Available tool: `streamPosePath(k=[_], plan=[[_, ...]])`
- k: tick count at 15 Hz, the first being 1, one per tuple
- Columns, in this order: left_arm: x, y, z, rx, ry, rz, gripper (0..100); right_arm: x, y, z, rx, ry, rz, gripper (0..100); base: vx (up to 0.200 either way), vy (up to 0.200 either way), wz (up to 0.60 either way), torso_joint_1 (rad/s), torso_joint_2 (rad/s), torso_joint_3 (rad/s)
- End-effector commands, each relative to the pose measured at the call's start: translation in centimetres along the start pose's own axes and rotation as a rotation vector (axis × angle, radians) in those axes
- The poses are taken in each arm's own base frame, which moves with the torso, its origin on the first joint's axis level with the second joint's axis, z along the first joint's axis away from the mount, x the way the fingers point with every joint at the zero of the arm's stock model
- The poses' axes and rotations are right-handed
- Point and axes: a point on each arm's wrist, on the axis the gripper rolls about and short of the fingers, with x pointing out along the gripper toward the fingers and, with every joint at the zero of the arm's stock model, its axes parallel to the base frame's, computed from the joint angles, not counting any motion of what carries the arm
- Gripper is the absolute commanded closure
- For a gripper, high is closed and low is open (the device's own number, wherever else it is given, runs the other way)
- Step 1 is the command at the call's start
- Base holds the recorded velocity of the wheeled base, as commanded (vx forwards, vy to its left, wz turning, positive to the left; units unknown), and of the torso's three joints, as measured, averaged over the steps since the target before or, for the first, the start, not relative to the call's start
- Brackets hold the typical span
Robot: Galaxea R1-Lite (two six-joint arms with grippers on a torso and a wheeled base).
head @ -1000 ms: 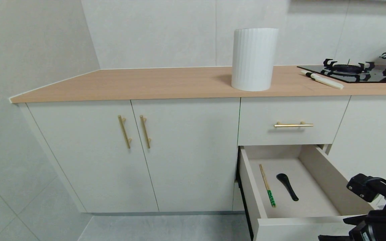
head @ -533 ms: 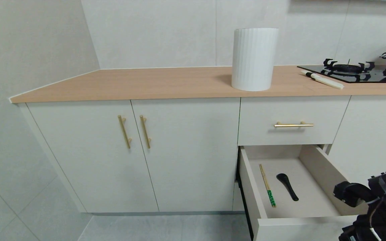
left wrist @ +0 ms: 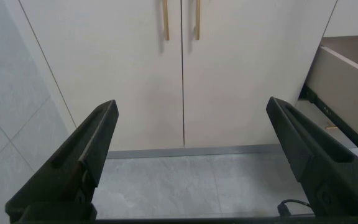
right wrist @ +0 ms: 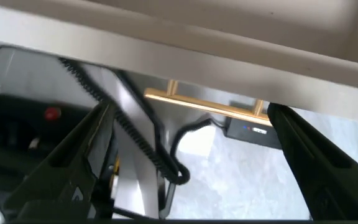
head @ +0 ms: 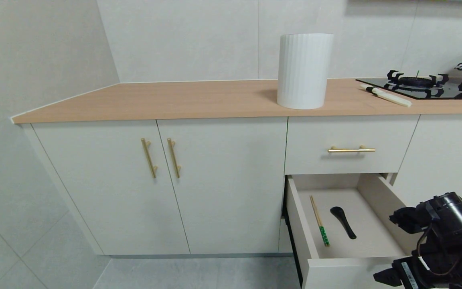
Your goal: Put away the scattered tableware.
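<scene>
Left gripper (left wrist: 191, 109) hangs low before the cupboard doors (left wrist: 182, 62), claw wide, empty, prob. idle. Chopsticks (head: 319, 220) and spoon (head: 343, 227) lie apart in the open drawer (head: 301, 216), so stored. Knife (head: 385, 96) lies on the counter (head: 175, 100) by the stove (head: 423, 89), not yet stored. Right gripper (right wrist: 191, 111), claw wide & empty, is by the drawer handle (right wrist: 207, 102), likely to shut it.

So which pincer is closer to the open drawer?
Right. The right pincer is open just before the open drawer's front, facing its gold handle. The left pincer, also open, is off to the drawer's left, facing the cabinet doors.
</scene>
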Motion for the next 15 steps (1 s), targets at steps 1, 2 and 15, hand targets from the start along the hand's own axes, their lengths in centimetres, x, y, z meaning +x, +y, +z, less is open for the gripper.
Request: streamPosePath(k=[1, 2, 15], plan=[[0.0, 0.0, 0.0, 0.000, 0.000, -0.001, 0, 0.3, 0.2, 0.5, 0.022, -0.002, -0.010, 0, 0.000, 0.000, 0.00, 0.000, 0.00, 0.000], [0.0, 0.0, 0.0, 0.000, 0.000, 0.001, 0, 0.5, 0.2, 0.7, 0.031, -0.001, -0.015, 0, 0.000, 0.000, 0.00, 0.000, 0.00, 0.000], [0.0, 0.0, 0.0, 0.000, 0.000, 0.001, 0, 5.3, 1.1, 5.6, 0.100, -0.013, -0.065, 0, 0.000, 0.000, 0.00, 0.000, 0.00, 0.000]])
